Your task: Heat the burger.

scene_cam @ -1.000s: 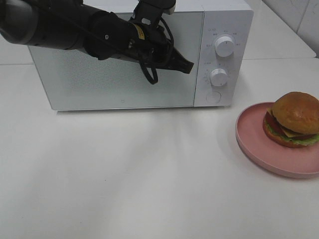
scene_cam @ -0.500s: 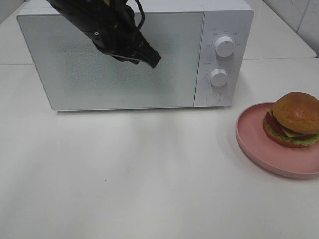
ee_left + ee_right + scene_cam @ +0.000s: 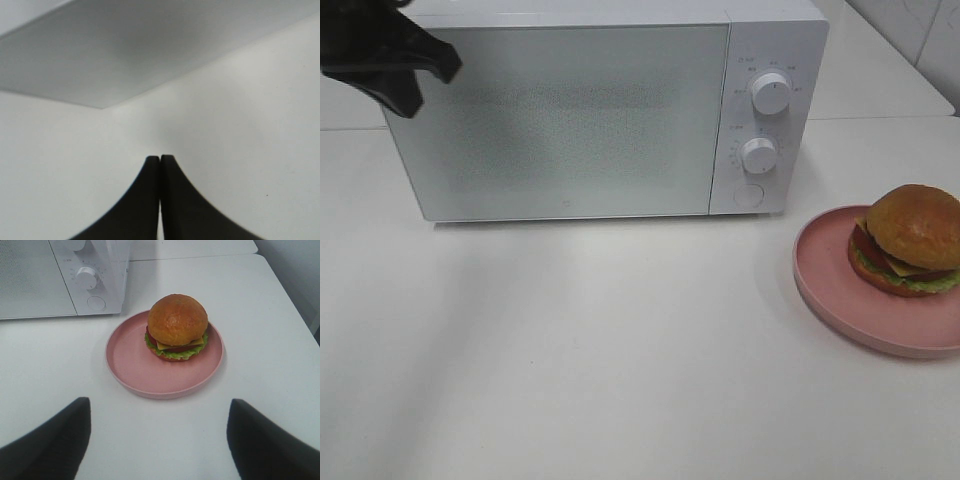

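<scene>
At the upper left of the high view, the left pincer [image 3: 420,75] sits by the white microwave's [image 3: 600,110] corner, its tips pressed together with nothing in them. The microwave door is closed. At the right edge, the burger [image 3: 910,240] sits upright, bun on top, on a pink plate [image 3: 830,285] on the white worktop [image 3: 620,350]. The right pincer [image 3: 157,440] is wide open and empty, near the plate.

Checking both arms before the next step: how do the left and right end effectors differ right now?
The left end effector has its black fingers pressed together, while the right end effector stands wide open. The left one is by the white microwave oven's upper left corner; the right one faces the golden-bun burger on the round pink plate. Both hold nothing.
</scene>
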